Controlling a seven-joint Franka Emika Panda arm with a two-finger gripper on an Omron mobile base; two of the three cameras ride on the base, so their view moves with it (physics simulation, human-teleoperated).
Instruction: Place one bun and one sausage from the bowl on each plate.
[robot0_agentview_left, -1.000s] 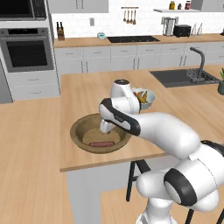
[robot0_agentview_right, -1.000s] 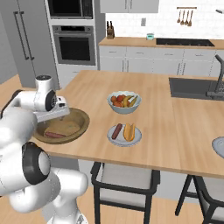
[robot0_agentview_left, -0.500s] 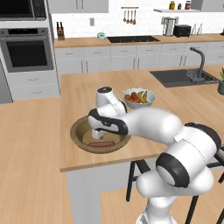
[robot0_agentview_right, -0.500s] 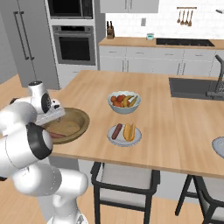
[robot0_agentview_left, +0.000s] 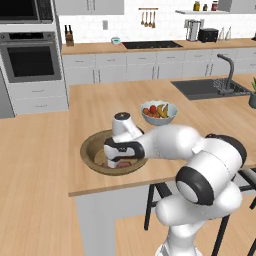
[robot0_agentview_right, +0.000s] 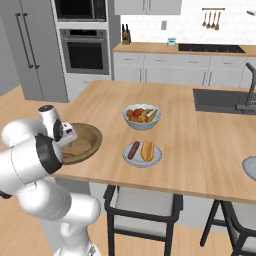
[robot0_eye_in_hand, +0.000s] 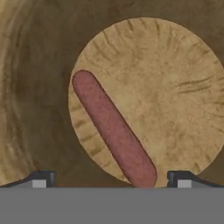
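Gripper: fingers spread wide, holding nothing, low inside the bowl.
Sausage: flat on bowl floor, lying from 11 to 5 o'clock, between the fingertips.
Plate: carries one sausage, one bun.

Hand spread wide inside the bowl: bare floor from 12 to 3 o'clock, one sausage running 11 to 6, wall curving at 9

The white arm hides part of the wide brown wooden bowl. The slim reddish-brown sausage is cut off at its lower end. The second pale plate is cropped at the frame edge.
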